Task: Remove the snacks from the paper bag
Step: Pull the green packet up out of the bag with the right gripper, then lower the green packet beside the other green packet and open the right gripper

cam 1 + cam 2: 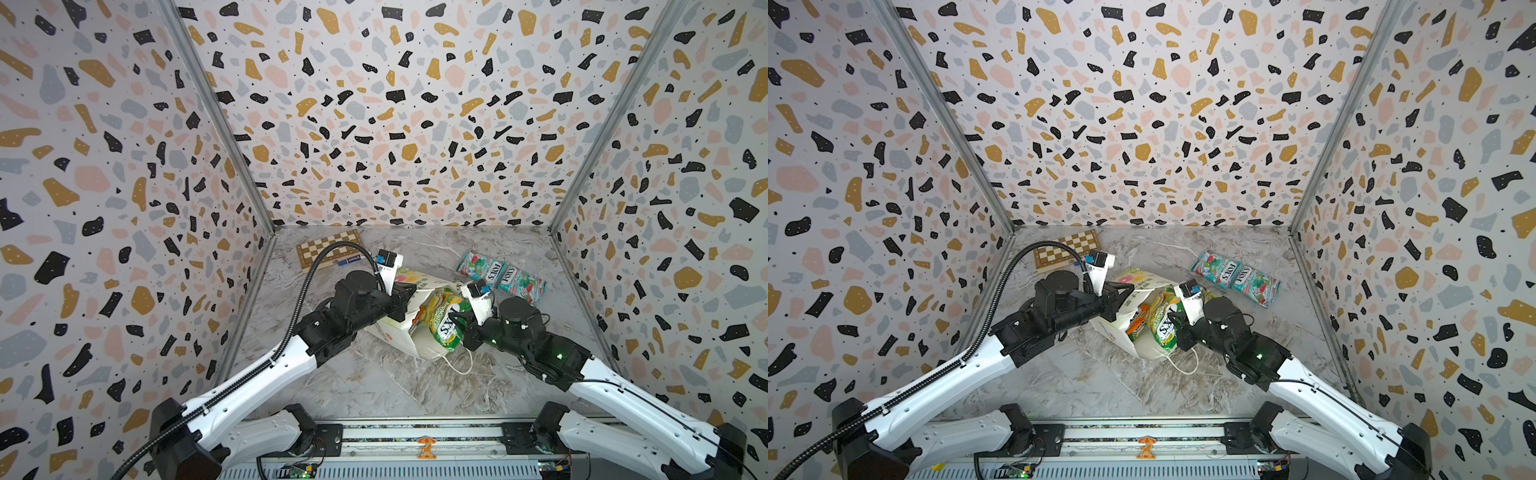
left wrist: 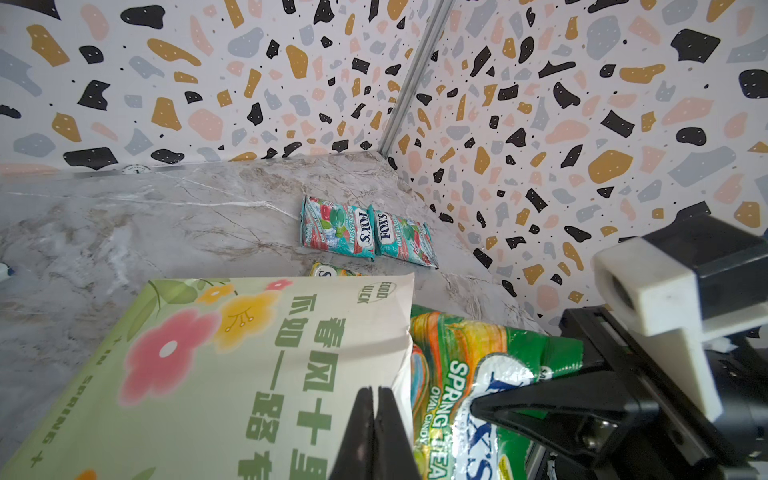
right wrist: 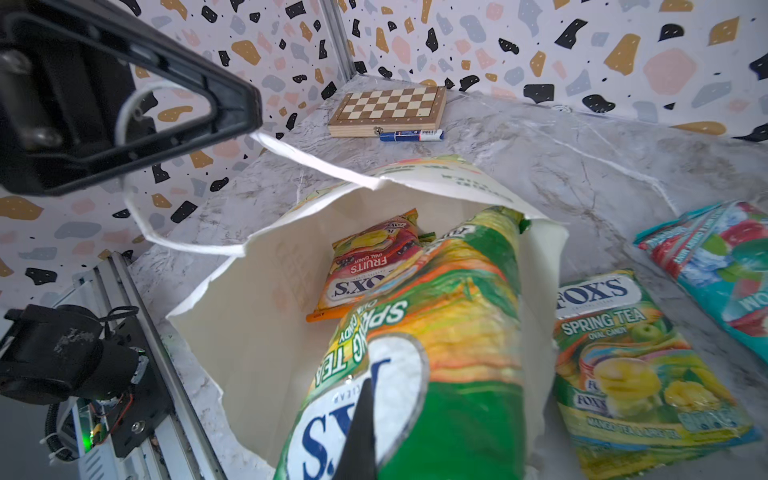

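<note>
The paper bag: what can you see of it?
White paper bag, one side pale green with pink and yellow flowers and green lettering. It lies on its side on the marble table, mouth open, cord handle trailing. The left pincer pinches its rim; a green-yellow packet held by the right pincer pokes out; an orange packet lies inside.

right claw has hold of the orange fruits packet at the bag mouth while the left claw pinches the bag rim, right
Not quite. The right claw grips a green Spring Tea packet, not the orange one. The orange Fruits packet lies loose inside the paper bag, as the right wrist view shows. The left claw does pinch the bag rim.
</note>
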